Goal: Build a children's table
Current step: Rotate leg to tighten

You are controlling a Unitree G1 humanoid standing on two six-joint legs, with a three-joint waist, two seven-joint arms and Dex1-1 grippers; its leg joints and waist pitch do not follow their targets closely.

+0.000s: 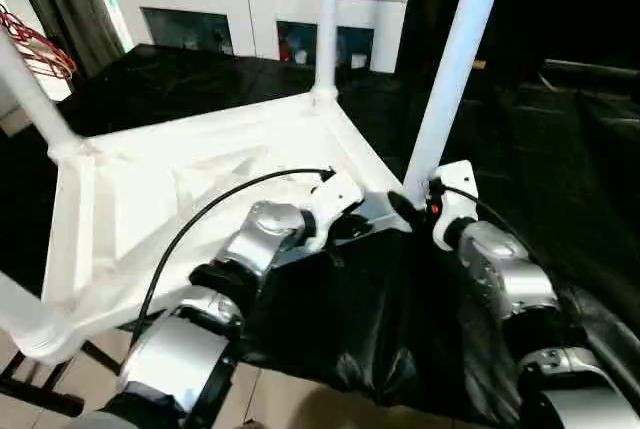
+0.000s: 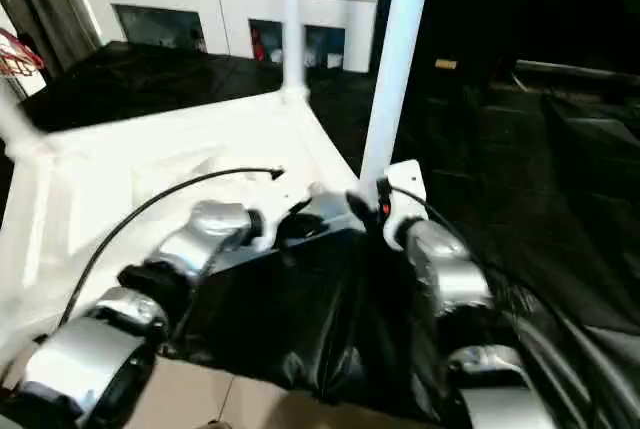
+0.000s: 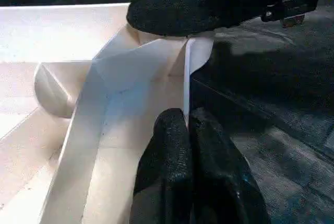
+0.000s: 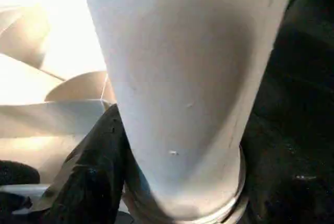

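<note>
At the near right corner of the upturned tabletop [image 1: 200, 164], the right gripper [image 1: 415, 204] stands with its black fingers [image 4: 86, 174] spread around the foot of a leg [image 1: 455, 64], one finger lying against the tube just above the socket. The leg rises steeply from that corner, leaning slightly right. The left gripper [image 3: 188, 125] is beside it, its two fingers [image 3: 167, 166] pressed together on the thin upright rim of the tabletop, just left of the same socket; the other gripper's finger shows dark across the far side of that corner. Both silver forearms reach in from the near edge, a black cable [image 1: 215, 204] arching over the left one.

The tabletop lies ribs up on a black sheet [image 1: 380, 319] that covers the work surface. Its far corner holds a second leg [image 1: 327, 19] standing upright, a third leg [image 1: 28, 89] slants up from the left corner, and a fourth [image 1: 20, 309] runs out at the near left corner. Beyond, along the far wall, stands a white cabinet [image 1: 250, 9] with glass doors. Red wires [image 1: 38, 44] hang at the far left.
</note>
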